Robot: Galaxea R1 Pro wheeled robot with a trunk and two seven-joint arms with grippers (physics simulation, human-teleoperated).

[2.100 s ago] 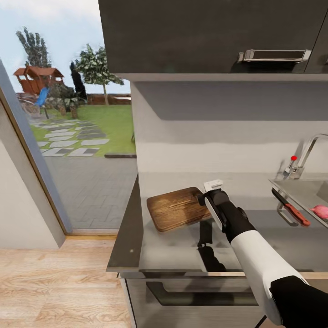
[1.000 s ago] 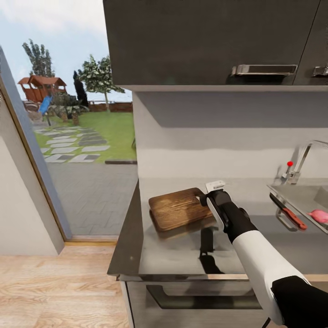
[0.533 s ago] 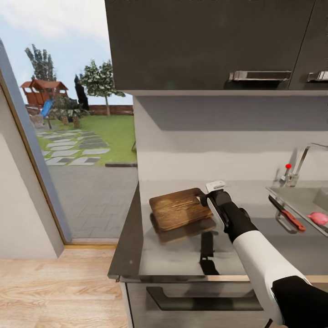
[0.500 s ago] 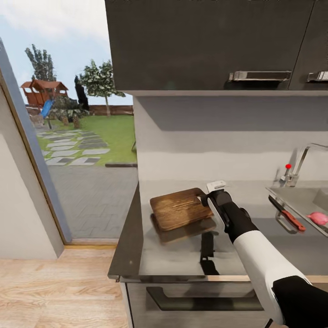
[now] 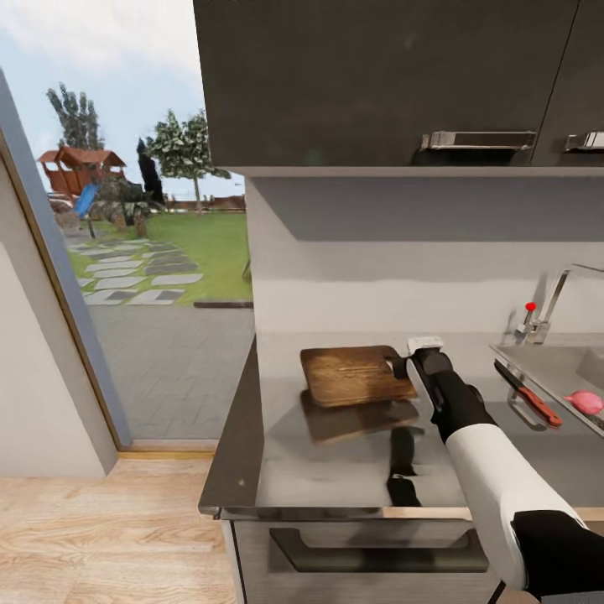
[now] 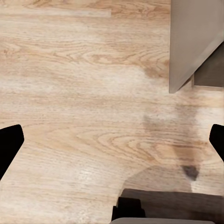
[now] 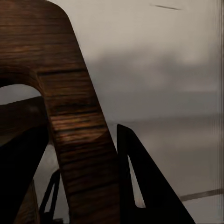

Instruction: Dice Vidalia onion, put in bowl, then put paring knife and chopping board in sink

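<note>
My right gripper (image 5: 404,367) is shut on the slot-handle end of the brown wooden chopping board (image 5: 356,375). It holds the board level a little above the grey countertop (image 5: 335,470), which mirrors the board below. In the right wrist view the board's handle bar (image 7: 77,135) runs between the dark fingers (image 7: 144,186). At the right edge, the paring knife (image 5: 530,394) with its red handle lies on the countertop, just left of the steel sink (image 5: 549,356). The pink onion (image 5: 587,402) lies beside the knife. The left gripper (image 6: 112,144) hangs open over the wooden floor. The bowl is out of view.
The chrome tap (image 5: 560,289) with a red knob (image 5: 529,307) stands behind the sink. Dark wall cabinets (image 5: 377,75) hang overhead. The countertop's left end (image 5: 231,436) meets a glass door to the garden. Light wooden floor (image 5: 101,528) lies below.
The right gripper has lifted the chopping board off the countertop and carried it to the right, towards the sink. The head camera shifted a little over the earlier frames.
</note>
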